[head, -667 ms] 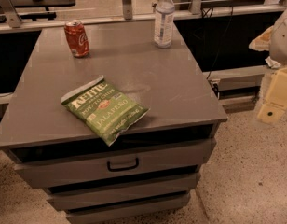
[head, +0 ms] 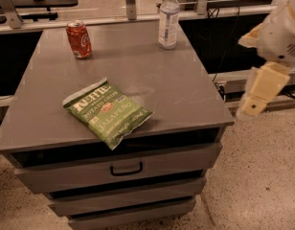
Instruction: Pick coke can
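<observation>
Red cylindrical coke can, white script, silver top, stands upright at the far-left corner of the grey metal desk. Cream plastic pincer hangs beyond the desk's right edge, outboard of it. Nothing visible in it. It's wide open.

Risks as I see them:
- The reach is a long diagonal across the whole top. A low path would drag through the green jalapeño chip bag, which lies mid-desk with its front corner overhanging, and could shove it off.
- A path along the back could clip the tall clear plastic water bottle, which looks tippy.
- The can sits near the left and back edges, so an off-centre approach may knock it over or off.

Can vs pincer: well apart. Can far-left, pincer near-right, bag and bottle roughly between.
</observation>
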Controlling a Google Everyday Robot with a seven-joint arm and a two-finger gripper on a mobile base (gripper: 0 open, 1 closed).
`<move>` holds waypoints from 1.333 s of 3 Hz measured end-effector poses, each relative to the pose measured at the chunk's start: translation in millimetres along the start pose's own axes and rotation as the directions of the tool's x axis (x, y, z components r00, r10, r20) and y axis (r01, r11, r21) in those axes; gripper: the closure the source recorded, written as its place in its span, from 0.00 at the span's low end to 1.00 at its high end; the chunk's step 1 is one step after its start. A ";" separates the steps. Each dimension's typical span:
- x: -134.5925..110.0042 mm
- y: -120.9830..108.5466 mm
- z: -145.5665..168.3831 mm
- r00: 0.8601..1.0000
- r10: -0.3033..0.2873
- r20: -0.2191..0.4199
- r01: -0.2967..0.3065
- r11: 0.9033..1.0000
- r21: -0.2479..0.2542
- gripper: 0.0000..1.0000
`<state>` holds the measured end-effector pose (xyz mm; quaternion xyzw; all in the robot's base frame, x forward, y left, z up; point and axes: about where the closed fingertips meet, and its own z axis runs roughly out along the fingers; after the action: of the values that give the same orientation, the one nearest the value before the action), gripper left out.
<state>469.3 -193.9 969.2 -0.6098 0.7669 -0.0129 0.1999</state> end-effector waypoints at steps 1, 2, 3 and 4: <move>-57.0 -35.6 43.8 0.984 -0.044 0.170 0.044 0.999 0.002 0.00; -125.0 -67.8 85.6 0.933 -0.053 0.357 0.059 0.998 -0.006 0.00; -133.1 -74.6 98.4 0.921 -0.039 0.388 0.049 0.999 -0.015 0.00; -133.2 -74.5 98.4 0.921 -0.039 0.388 0.049 0.999 -0.015 0.00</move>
<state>593.8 -65.8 937.1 -0.6196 0.6984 0.1128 0.3400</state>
